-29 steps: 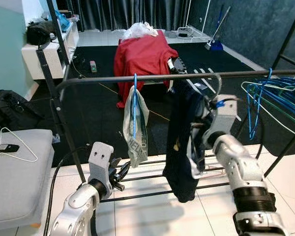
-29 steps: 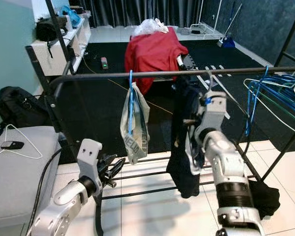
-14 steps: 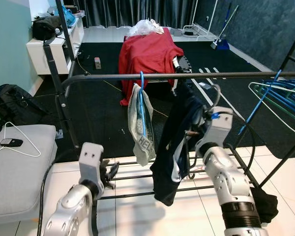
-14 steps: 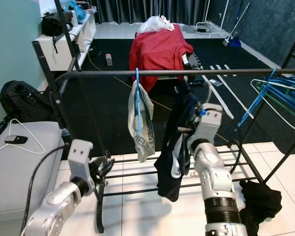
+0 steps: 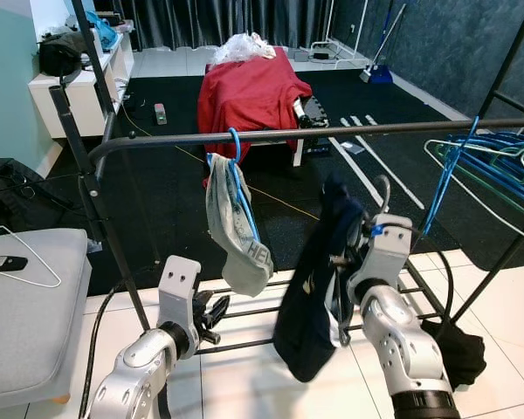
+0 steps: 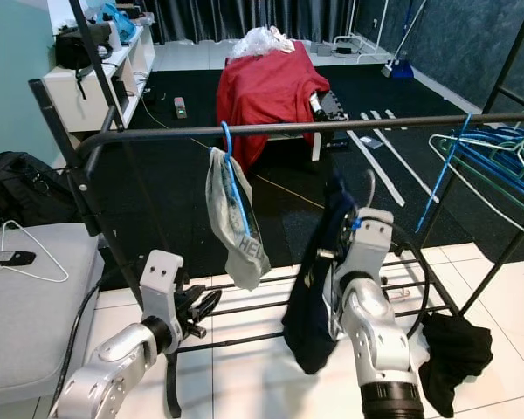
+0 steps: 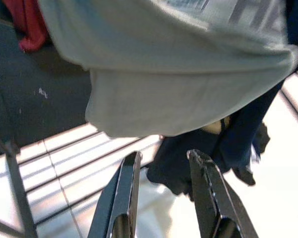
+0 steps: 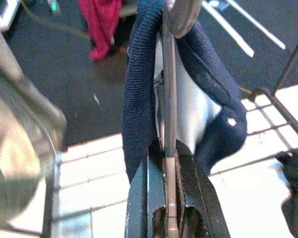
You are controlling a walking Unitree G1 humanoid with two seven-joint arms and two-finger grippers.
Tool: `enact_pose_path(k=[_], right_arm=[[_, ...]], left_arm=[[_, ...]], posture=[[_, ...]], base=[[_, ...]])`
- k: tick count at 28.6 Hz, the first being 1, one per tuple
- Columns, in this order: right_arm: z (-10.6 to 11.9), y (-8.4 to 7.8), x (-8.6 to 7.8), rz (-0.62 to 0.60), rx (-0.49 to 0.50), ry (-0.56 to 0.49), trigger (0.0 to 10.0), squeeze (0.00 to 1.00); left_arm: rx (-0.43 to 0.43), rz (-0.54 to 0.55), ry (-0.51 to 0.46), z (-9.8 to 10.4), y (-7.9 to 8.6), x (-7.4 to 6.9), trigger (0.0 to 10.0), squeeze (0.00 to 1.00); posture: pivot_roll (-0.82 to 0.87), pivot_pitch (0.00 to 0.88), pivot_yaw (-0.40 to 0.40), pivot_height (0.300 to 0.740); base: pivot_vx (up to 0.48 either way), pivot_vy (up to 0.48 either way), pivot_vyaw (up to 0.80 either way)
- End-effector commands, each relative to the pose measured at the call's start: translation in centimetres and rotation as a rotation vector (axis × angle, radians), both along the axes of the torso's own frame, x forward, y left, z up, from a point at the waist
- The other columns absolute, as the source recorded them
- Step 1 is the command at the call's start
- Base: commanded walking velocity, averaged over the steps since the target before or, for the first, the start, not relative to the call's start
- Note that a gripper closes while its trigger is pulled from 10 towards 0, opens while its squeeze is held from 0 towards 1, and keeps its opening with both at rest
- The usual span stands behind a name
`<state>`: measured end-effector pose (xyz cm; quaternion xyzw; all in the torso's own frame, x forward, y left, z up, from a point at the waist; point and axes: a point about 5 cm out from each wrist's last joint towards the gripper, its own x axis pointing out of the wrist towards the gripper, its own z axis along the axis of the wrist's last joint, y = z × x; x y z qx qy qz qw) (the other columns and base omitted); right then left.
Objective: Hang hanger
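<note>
Two grippers: our left gripper (image 7: 161,193), fingers apart, low under a grey printed garment (image 5: 234,231). Our right gripper (image 8: 165,198), clamped on a grey metal hanger (image 8: 169,89) carrying a navy garment (image 5: 319,288), sits below the black clothes rail (image 5: 332,133).

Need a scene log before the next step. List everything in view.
Rail: one, black, across the frame.
Grey garment: one, on a blue hanger, on the rail.
Navy garment: one, on a hanger, below the rail.
Spare hangers: several, blue and white, rail's right end.
Red cloth: one, draped behind.
Black cloth: one, on the floor.
Left gripper: open, under the grey garment.
Right gripper: shut on the navy garment's hanger.
</note>
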<state>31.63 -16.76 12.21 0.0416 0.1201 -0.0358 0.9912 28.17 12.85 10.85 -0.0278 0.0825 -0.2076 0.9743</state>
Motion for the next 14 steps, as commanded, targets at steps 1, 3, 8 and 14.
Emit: enact_pose_path(k=[1, 3, 8, 14], right_arm=[[0.2, -0.4, -0.4, -0.013, -0.031, -0.010, 10.0, 0.00], [0.1, -0.4, -0.6, -0.017, -0.021, -0.010, 10.0, 0.00], [1.0, 0.2, -0.2, 0.001, 0.025, -0.051, 10.0, 0.00], [1.5, 0.8, 0.2, 0.033, 0.073, -0.083, 10.0, 0.00]], left_arm=[[0.018, -0.011, 0.000, -0.4, 0.2, -0.4, 10.0, 0.00], [0.001, -0.009, 0.010, -0.4, 0.2, -0.6, 10.0, 0.00], [-0.070, 0.060, 0.026, 0.0, 0.6, 0.1, 10.0, 0.00], [-0.072, 0.093, 0.000, 0.8, 0.8, 0.8, 10.0, 0.00]], posture=[[-0.06, 0.100, 0.004, 0.740], [-0.07, 0.098, 0.006, 0.740], [-0.07, 0.103, 0.006, 0.740], [-0.06, 0.103, 0.000, 0.740]], base=[[0.000, 0.000, 0.00], [0.000, 0.000, 0.00], [0.000, 0.000, 0.00], [0.000, 0.000, 0.00]])
